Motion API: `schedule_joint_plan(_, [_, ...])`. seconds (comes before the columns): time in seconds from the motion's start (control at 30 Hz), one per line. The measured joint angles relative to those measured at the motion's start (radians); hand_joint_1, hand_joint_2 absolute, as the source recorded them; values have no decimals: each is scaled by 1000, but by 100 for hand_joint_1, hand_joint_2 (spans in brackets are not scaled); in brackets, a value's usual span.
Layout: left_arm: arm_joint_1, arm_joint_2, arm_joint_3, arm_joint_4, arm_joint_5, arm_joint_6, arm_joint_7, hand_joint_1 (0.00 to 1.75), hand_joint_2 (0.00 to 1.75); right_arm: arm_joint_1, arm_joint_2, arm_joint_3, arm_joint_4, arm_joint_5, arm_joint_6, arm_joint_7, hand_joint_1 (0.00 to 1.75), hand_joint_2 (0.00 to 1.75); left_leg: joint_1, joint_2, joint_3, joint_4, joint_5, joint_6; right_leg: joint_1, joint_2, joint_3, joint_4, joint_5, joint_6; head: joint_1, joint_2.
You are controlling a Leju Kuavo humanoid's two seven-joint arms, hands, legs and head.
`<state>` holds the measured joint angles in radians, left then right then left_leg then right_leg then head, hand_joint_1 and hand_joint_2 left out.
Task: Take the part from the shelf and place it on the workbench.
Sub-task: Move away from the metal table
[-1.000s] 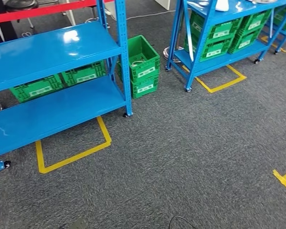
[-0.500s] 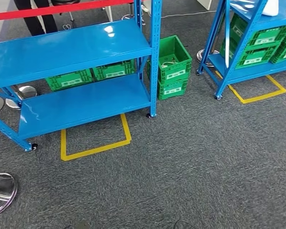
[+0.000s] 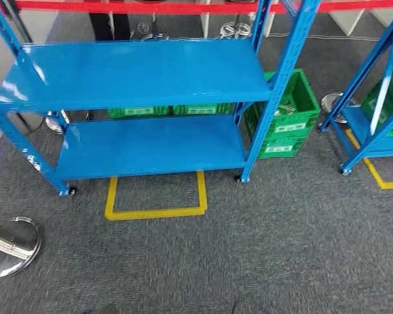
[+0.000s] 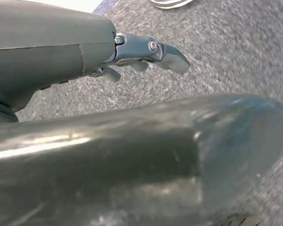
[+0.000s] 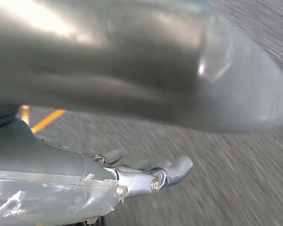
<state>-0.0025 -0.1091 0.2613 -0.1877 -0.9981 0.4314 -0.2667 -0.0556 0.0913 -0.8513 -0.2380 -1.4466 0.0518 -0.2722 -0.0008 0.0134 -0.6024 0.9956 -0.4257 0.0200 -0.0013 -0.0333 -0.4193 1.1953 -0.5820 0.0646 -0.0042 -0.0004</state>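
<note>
Grey carpet marked with yellow tape boxes (image 3: 154, 196), and right ahead of me a blue shelf rack (image 3: 135, 75) with both boards bare to my eye. I can't pick out the part anywhere: green crates (image 3: 283, 111) sit behind and beside the rack, one with something pale inside that's too small to call. A second blue rack (image 3: 377, 111) stands off to the right. So the scene fits either heading in to fetch or walking away after a drop; I can't judge which. Left hand (image 4: 143, 52) hangs over the carpet, fingers loosely extended, holding nothing. Right hand (image 5: 147, 176) likewise, fingers out and empty, with the carpet blurred beneath it.
</note>
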Motion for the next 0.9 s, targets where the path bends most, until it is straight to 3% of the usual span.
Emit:
schedule_joint_plan(0.03, [0,0,1,0,-1,0,0,0,0,3,0,0,0,0,0,0,0,0,0,-17,23,-9,-12,2,-1,18,-53,57,-37,-2,2,0])
schedule_joint_plan(0.07, [2,0,1,0,-2,0,0,0,0,7,0,0,0,0,0,0,0,0,0,-37,47,-18,-25,4,-1,27,-100,88,-91,-4,5,0])
schedule_joint_plan(0.13, [7,0,2,0,-4,0,0,0,0,15,0,-2,0,-1,-1,0,0,0,0,-75,102,-31,-55,4,-1,32,-175,83,-186,-6,9,0])
schedule_joint_plan(0.17, [10,0,3,0,-5,1,0,0,0,18,0,-4,1,-1,-1,0,0,0,1,-92,131,-37,-72,2,-2,35,-203,55,-194,-5,9,0])
schedule_joint_plan(0.2, [12,0,4,0,-6,1,0,0,0,20,0,-5,1,-1,-1,0,0,0,2,-107,160,-41,-91,0,-4,45,-226,12,-148,-4,9,0])
schedule_joint_plan(0.27, [14,2,5,2,-8,1,0,0,0,27,0,-8,7,0,-2,-1,0,0,5,-134,215,-45,-135,-7,-10,78,-257,-89,40,0,8,0])
schedule_joint_plan(0.3, [14,2,6,2,-8,2,0,0,0,28,-1,-9,8,1,-2,-1,0,0,8,-146,243,-54,-164,-13,-8,87,-253,-125,113,-3,6,0])
schedule_joint_plan(0.33, [13,2,7,3,-9,2,-1,0,0,27,-2,-10,8,-2,-2,-1,0,0,12,-155,272,-54,-174,-21,-3,89,-240,-150,145,-11,5,0])
schedule_joint_plan(0.37, [7,1,8,2,-9,3,-1,0,0,19,-3,-10,7,-9,-2,-2,0,0,15,-161,290,-43,-172,-30,4,82,-217,-159,135,-21,4,0])
schedule_joint_plan(0.4, [-5,-1,9,0,-10,4,-1,0,0,6,-6,-11,3,-17,-1,-1,0,0,18,-150,295,-14,-161,-34,9,77,-197,-168,127,-33,4,0])
schedule_joint_plan(0.43, [-20,-2,10,-1,-10,6,-2,0,0,-7,-7,-11,1,-26,-1,0,0,0,18,-123,277,37,-140,-35,10,70,-184,-176,123,-42,3,0])
schedule_joint_plan(0.47, [-37,-5,11,-1,-10,6,-3,0,0,-18,-9,-11,-1,-29,0,0,0,0,15,-92,241,93,-142,-35,9,61,-174,-178,120,-49,0,-1])
schedule_joint_plan(0.53, [-53,-8,12,-2,-12,7,-5,0,0,-22,-12,-12,-4,-15,0,-1,0,0,11,-37,153,199,-204,-39,5,38,-153,-181,114,-59,-10,-1])
schedule_joint_plan(0.6, [-42,-6,13,-2,-12,6,-6,0,0,-9,-12,-13,-4,4,-1,-1,0,0,10,-26,78,255,-291,-45,2,15,-122,-184,97,-62,-14,0])
schedule_joint_plan(0.63, [-31,-4,14,-2,-12,6,-5,0,0,-1,-11,-13,-4,6,-2,-1,0,0,10,-25,52,256,-319,-47,-2,5,-104,-184,85,-60,-15,0])
schedule_joint_plan(0.67, [-20,-2,15,-2,-12,6,-4,0,0,5,-10,-13,-4,4,-2,-1,0,0,10,-23,33,236,-325,-49,-7,-5,-84,-184,71,-56,-16,0])
schedule_joint_plan(0.7, [-10,0,15,-2,-12,6,-4,0,0,9,-8,-13,-3,0,-2,-1,0,0,11,-12,20,199,-298,-52,-13,-16,-62,-184,57,-48,-16,0])
schedule_joint_plan(0.8, [6,-2,16,1,-11,6,-5,0,0,18,-9,-14,-3,-8,-1,-1,0,0,18,71,-6,73,-69,-59,-15,-53,7,-190,3,-19,-28,0])
schedule_joint_plan(0.83, [8,-5,16,2,-11,5,-5,0,0,18,-11,-15,-4,-9,-1,-1,0,0,22,82,-7,53,-26,-56,-12,-64,32,-197,-9,-10,-30,0])
schedule_joint_plan(0.9, [5,-6,18,2,-10,4,-6,0,0,10,-11,-15,-4,-11,0,-1,0,0,29,55,13,46,-34,-44,-11,-72,47,-184,1,5,-21,0])
